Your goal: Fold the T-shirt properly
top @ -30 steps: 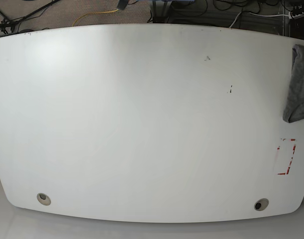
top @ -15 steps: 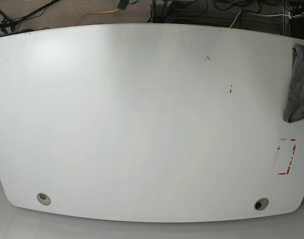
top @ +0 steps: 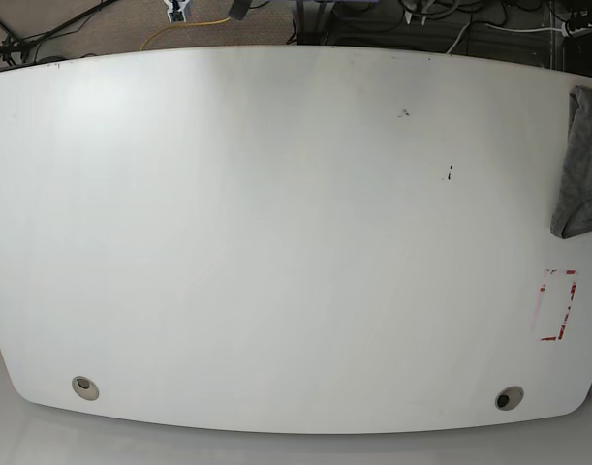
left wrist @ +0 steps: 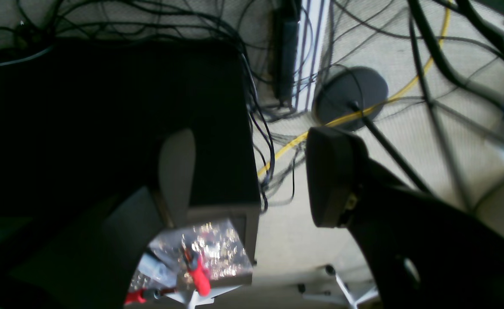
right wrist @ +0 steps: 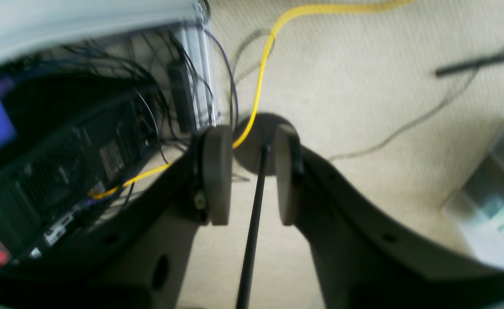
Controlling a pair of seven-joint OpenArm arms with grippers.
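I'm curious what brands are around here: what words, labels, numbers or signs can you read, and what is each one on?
No readable words, brands or numbers anywhere.
Grey shirt: no print on the part in view.
White table: broken red marks at one side, forming no letters.
Clear bag below the table: too blurred to tell if it has a label.

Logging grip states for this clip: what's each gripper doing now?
Left black gripper: open, holding nothing.
Right black gripper: partly open, holding nothing.
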